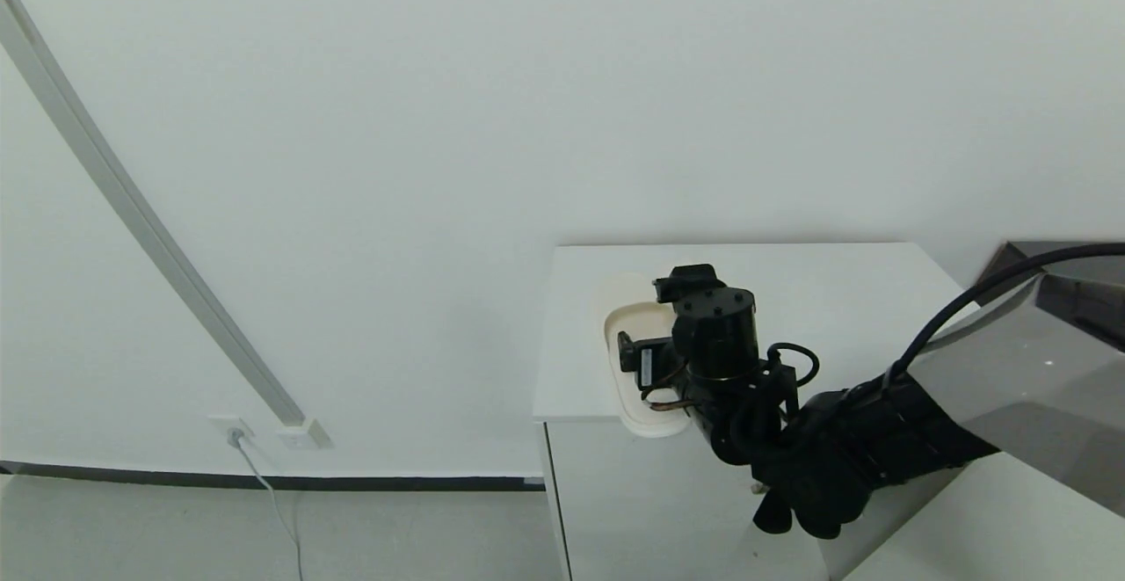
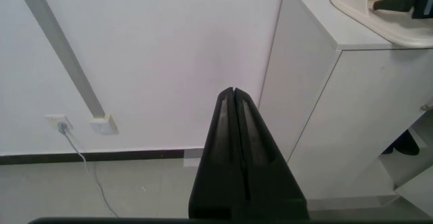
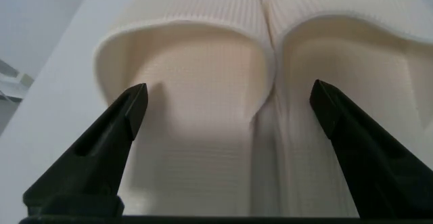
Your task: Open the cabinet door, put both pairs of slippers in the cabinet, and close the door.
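Cream slippers point(image 3: 189, 136) atop cabinet point(image 1: 835, 300), right end effector point(image 3: 229, 92) spread close over them

No text or labels can be read.

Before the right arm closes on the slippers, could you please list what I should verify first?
1. Right gripper fingers open: ok, spread wide.
2. Slippers paired up: ok, side by side and touching.
3. Fingers aligned with the pair: ok, one in front of each slipper's opening, the seam between them.
4. Pair fully on the cabinet: not ok, the near ends overhang its front edge.
5. Left gripper out of the way: ok, shut on nothing, held back from the cabinet.
6. Cabinet opened to receive them: cannot tell.
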Robot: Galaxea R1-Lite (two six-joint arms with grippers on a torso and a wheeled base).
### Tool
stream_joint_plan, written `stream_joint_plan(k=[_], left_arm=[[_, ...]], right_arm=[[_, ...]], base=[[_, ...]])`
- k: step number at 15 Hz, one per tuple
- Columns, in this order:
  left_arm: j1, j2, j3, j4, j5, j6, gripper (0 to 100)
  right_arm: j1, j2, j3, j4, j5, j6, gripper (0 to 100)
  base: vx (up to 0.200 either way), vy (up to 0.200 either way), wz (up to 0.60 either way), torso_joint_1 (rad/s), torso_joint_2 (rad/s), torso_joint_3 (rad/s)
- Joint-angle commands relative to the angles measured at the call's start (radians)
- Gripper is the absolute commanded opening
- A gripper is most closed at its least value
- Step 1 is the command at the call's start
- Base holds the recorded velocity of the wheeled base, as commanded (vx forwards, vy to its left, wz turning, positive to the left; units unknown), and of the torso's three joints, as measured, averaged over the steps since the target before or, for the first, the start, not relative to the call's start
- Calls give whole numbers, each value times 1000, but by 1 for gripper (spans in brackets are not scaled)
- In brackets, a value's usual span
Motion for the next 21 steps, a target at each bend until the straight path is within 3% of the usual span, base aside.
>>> stream_joint_plan(k=[1, 11, 21], left_arm=[[1, 2, 1, 0, 0, 0, 0], [1, 2, -1, 0, 2, 0, 0], [1, 2, -1, 0, 2, 0, 0]], right_arm=[[-17, 29, -35, 1, 7, -9, 100], [-50, 32, -93, -1, 11, -68, 100], [-112, 121, -217, -7, 110, -112, 100]], base=[[0, 0, 0, 0, 0, 0], [0, 0, 0, 0, 0, 0], [0, 0, 0, 0, 0, 0]])
